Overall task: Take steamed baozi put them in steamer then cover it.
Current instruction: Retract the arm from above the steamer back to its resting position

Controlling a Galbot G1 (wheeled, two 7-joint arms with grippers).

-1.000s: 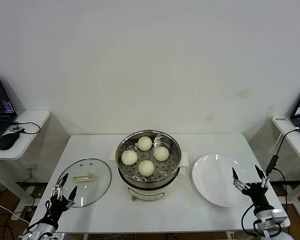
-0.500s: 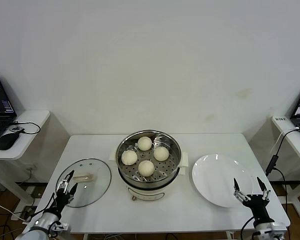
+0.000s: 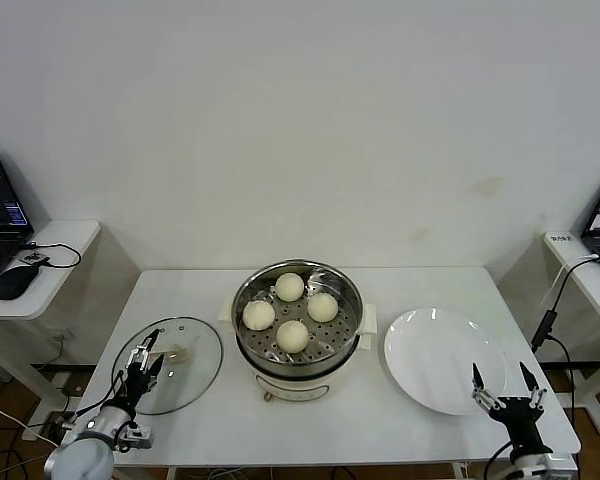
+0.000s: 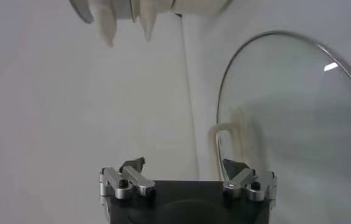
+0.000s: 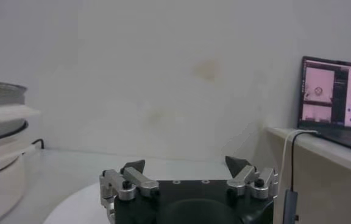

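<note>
Table: white table (image 3: 310, 415), flat and smooth, where we work.
Buns: we see four round, soft baozi (image 3: 291, 334) inside the shiny steamer (image 3: 296, 325), mid-table.
Lid: glass cover (image 3: 172, 362) lies flat beside it, near our left edge.
Plate: white plate (image 3: 443, 358), right side.
Left gripper (image 3: 146, 352): spread wide over the lid's rim.
Right gripper (image 3: 503, 384): spread wide, near the front edge.
</note>
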